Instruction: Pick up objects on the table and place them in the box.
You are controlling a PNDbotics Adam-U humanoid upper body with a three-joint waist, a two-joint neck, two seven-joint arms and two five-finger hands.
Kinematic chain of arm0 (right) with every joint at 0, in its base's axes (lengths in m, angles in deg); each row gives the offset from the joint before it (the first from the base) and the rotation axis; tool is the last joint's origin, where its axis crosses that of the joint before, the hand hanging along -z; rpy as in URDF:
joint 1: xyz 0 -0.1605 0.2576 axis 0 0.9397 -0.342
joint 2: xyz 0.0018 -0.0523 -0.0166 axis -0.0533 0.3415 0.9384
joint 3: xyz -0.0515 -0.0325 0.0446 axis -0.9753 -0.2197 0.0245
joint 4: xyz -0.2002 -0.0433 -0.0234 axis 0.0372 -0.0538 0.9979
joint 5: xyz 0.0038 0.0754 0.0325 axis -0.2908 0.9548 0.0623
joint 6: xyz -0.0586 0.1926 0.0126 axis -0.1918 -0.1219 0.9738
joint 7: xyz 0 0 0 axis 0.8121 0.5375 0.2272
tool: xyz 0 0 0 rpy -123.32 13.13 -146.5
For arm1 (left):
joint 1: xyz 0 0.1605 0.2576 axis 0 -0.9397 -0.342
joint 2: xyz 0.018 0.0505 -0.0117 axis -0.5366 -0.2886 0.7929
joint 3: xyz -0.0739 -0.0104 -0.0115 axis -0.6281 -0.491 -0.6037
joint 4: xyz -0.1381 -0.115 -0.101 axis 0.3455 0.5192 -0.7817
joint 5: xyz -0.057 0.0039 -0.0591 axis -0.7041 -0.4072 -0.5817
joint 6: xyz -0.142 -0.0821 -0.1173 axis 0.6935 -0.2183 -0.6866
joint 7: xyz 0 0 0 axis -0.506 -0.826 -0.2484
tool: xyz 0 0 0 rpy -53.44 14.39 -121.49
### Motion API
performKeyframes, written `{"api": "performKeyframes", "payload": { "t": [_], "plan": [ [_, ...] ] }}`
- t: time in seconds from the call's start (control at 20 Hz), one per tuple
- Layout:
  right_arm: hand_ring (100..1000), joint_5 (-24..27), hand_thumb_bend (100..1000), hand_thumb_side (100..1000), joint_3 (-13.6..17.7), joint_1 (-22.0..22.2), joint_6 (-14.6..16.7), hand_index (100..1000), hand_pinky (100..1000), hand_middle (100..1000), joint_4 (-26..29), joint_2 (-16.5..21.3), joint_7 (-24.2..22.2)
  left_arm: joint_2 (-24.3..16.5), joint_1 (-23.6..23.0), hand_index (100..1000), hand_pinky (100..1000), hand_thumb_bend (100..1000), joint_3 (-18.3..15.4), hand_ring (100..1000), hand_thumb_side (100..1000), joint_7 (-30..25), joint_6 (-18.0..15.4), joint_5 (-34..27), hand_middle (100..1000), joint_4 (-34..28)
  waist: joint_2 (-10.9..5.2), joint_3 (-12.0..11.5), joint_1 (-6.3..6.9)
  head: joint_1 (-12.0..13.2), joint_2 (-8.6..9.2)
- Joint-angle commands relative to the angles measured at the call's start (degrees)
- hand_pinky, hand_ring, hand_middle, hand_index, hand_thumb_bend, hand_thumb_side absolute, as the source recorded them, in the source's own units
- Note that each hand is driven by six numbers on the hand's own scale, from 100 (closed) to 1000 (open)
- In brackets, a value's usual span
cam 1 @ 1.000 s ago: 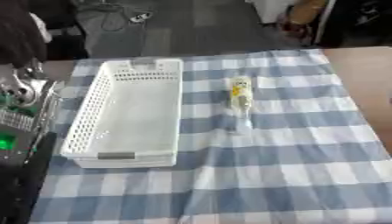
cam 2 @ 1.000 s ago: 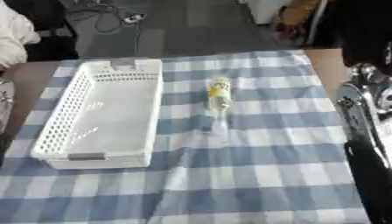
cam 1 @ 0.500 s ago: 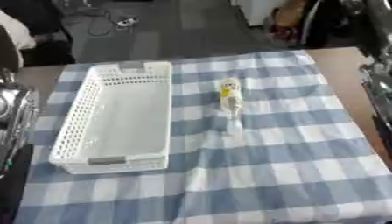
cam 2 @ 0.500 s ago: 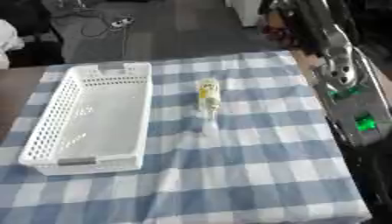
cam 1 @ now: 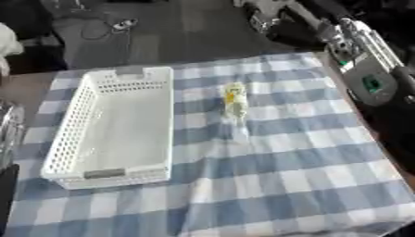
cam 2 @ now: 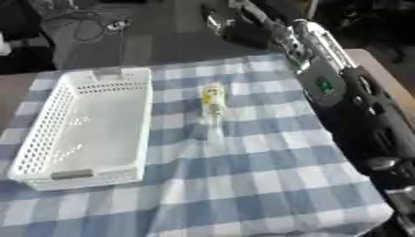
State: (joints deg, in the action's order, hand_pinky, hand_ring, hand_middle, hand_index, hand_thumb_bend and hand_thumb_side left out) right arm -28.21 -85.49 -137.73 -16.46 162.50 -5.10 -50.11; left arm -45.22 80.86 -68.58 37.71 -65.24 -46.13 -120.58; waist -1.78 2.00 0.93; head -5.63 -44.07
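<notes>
1. Lying on the blue-and-white checked cloth [cam 1: 284,185] that covers the surface is a small pale bottle-like object [cam 1: 235,102] with a yellow patch near its far end; it rests on its side, its long axis running away from the camera.
2. Just left of it, apart and not touching, stands the white perforated box [cam 1: 113,127], a long basket with slotted walls and nothing visible inside.
3. The object sits near the middle of the cloth, level with the box's far half.
4. The right arm [cam 2: 340,88] comes in along the right edge, black with silver joints and a small green light on its casing; it stretches from the lower right up toward the far edge of the surface.
5. A silver, finger-like end [cam 2: 243,11] of that arm shows at the top, beyond the cloth's far edge; whether the right robot hand is open or closed I cannot tell.
6. The left robot hand cannot be made out; only a thin metallic sliver [cam 1: 6,125] shows at the left edge in the left eye view.
7. Neither arm touches the object or the box.
</notes>
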Motion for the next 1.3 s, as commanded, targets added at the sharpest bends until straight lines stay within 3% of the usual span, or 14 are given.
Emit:
{"api": "performKeyframes", "payload": {
  "t": [0.05,0.65,0.75,1.1,1.3],
  "plan": [
    [886,-3.5,369,1000,0.46,-3.12,1.87,924,925,867,-5.87,-0.62,-2.31,-0.47,0.6,793,687,169,-0.06,590,1000,-0.32,0.0,0.21,835,-0.62,-0.85,-0.09,-0.01,-0.72,-0.05],
    [929,-18.39,432,1000,3.53,-9.9,4.7,929,1000,895,-24.81,-5.33,-8.93,-0.52,-0.51,790,680,169,0.17,585,1000,-0.87,0.43,0.04,833,-0.62,-2.22,-0.22,-0.34,-0.23,-0.05],
    [932,-20.69,501,1000,4.07,-10.79,4.96,951,1000,888,-27.07,-5.8,-9.81,-0.54,-0.66,790,679,169,0.21,584,1000,-0.92,0.49,0.0,833,-0.62,-2.43,-0.24,-0.37,-0.16,-0.05],
    [930,-30.95,554,1000,8.1,-12.96,3.32,941,1000,849,-36.76,-8.3,-16.22,-0.7,-1.42,789,679,170,0.42,585,1000,-1.22,0.73,-0.09,833,-0.52,-3.77,-0.27,-1.03,-0.31,-0.05],
    [891,-32.89,553,1000,10.72,-13.64,2.03,940,1000,836,-40.5,-9.51,-20.78,-0.59,-1.42,789,680,171,0.51,587,1000,-1.41,0.76,-0.1,832,-0.45,-4.28,-0.58,-1.31,-0.59,-0.05]
  ]
}}
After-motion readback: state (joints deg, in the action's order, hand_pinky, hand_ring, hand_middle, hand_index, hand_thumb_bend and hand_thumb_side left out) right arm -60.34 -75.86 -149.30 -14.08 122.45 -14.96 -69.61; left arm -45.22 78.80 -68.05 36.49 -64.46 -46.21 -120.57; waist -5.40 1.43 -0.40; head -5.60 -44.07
